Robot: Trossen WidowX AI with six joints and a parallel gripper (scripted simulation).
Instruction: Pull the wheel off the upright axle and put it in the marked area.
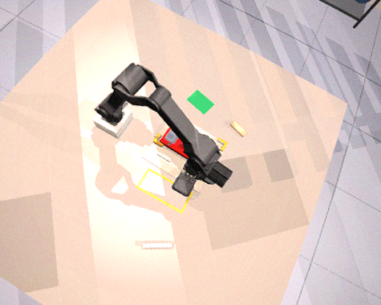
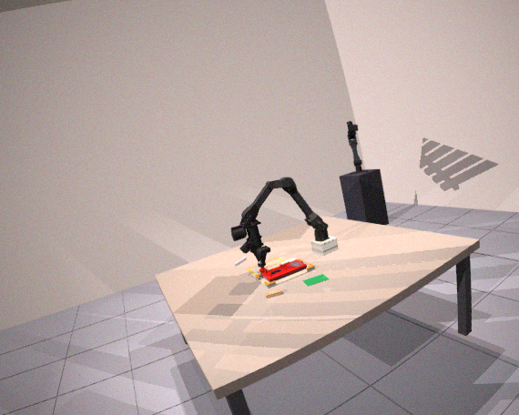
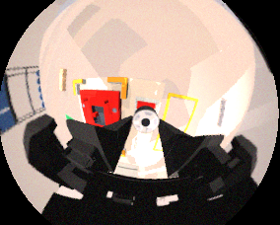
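My gripper (image 1: 181,187) (image 2: 261,262) (image 3: 145,127) points down at the near end of the red board (image 1: 172,140) (image 2: 279,270) (image 3: 95,104). It is shut on the wheel (image 3: 145,120), a small pale round piece with a dark hole that shows between the fingertips in the wrist view. The fingers hide the wheel in the top and exterior views, and I cannot see the axle. The marked area is a yellow outline (image 1: 160,200) (image 3: 181,97) on the table. The gripper hangs over its edge nearest the red board.
The red board sits among orange corner brackets (image 1: 158,141). A green patch (image 1: 201,101) (image 2: 316,279) and a tan block (image 1: 238,128) (image 2: 274,293) lie beyond it. A white bar (image 1: 158,245) (image 2: 240,261) lies past the outline. The arm's white base (image 1: 111,125) (image 2: 324,246) stands nearby.
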